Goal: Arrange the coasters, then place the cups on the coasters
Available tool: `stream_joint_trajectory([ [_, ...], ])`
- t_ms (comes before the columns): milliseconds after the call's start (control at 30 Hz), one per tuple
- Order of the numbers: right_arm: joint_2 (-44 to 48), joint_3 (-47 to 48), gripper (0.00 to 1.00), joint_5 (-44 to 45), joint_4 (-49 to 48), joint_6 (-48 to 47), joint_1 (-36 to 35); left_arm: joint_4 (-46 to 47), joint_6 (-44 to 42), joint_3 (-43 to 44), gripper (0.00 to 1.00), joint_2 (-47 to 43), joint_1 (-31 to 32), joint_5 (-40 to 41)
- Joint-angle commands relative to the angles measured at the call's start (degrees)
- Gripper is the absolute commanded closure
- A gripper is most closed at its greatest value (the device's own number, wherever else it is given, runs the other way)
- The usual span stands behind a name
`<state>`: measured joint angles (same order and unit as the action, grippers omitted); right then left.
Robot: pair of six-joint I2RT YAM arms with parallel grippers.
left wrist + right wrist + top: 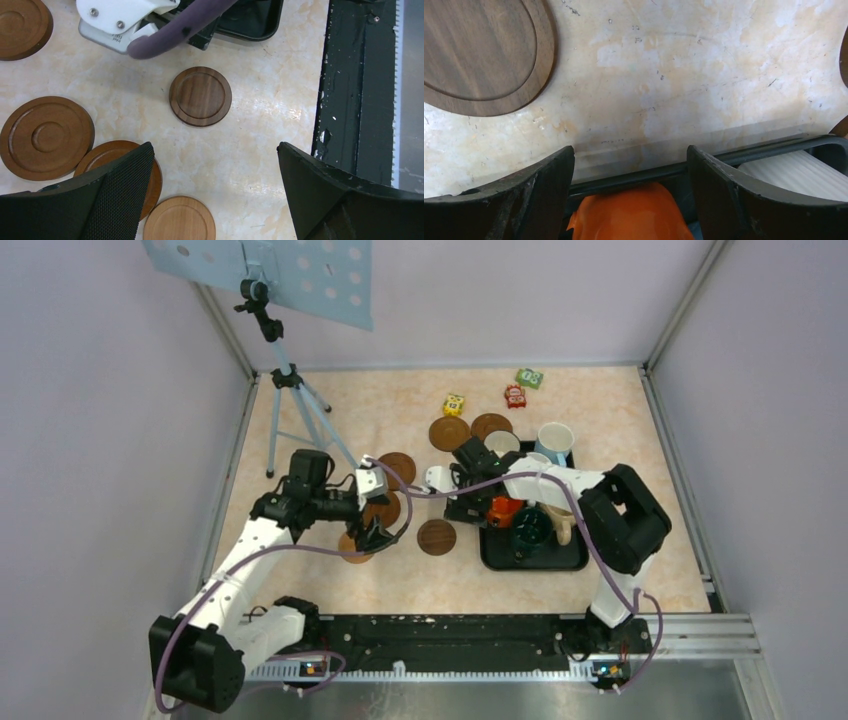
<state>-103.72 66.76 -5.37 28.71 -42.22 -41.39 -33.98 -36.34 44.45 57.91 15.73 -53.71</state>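
Note:
Several brown coasters lie left of the black tray: a dark one, others at mid-left and two further back. My left gripper hangs open over bare table, with a dark coaster ahead, a reddish coaster partly under its left finger and a light coaster near it. The cups stand in the tray. My right gripper is open at the tray's left rim, its fingers astride the orange cup, not closed on it.
Dark green, beige, white and light blue cups crowd the tray. Small coloured toy blocks lie at the back. A tripod stands back left. The black base rail runs along the near edge.

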Motion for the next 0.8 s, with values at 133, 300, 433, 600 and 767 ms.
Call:
stream_joint_trajectory([
  [133,4.12,-7.44,0.20,4.36,6.66,-3.47,7.55,4.01,1.22,0.12,0.01,1.61,-0.35,0.33],
  [300,5.80,-9.67,0.20,4.45,7.73,-5.92,10.50,4.53,1.12,0.13,0.01,2.50,-0.32,0.46],
  [433,7.97,-11.73,0.20,4.08,9.07,-9.51,13.00,4.88,0.67,-0.12,0.01,3.11,-0.29,0.56],
  [600,11.28,-15.27,0.20,6.20,9.44,-14.73,13.80,5.60,0.68,-0.14,0.01,4.36,-0.26,0.67],
  [767,12.84,-16.11,0.20,7.58,11.68,-18.24,15.97,6.11,0.35,-0.07,0.01,5.93,-0.18,1.69],
])
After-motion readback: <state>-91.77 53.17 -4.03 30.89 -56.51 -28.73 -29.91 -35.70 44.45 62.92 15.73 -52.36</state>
